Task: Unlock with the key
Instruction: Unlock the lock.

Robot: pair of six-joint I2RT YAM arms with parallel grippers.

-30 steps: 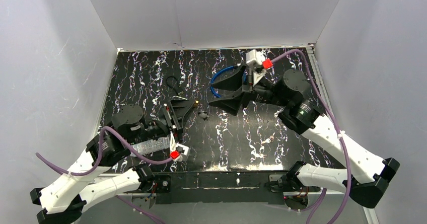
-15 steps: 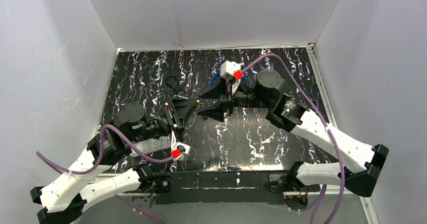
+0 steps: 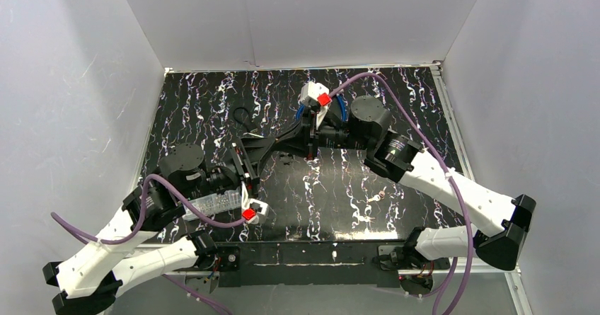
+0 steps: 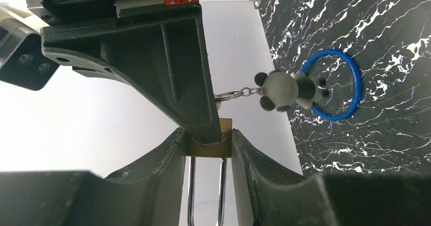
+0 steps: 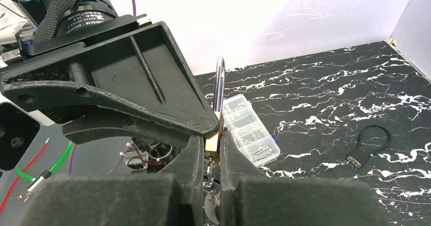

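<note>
My left gripper is shut on a brass padlock, held above the table with its steel shackle pointing back toward the wrist. My right gripper meets the padlock head-on at its keyhole end. Its fingers are shut there on the key, whose blade is in the keyhole. A key ring sticks out beside the right finger, and a grey panda charm hangs from it by a short chain. In the top view both grippers touch tips left of centre.
A blue ring lies on the black marbled table beyond the grippers. A clear plastic parts box sits near the left arm. A black cable loop lies at the back left. White walls enclose the table.
My right arm has swung left from the blue ring to the padlock, and its wide-open fingers have closed at the keyhole end. The left arm and padlock have stayed put.
</note>
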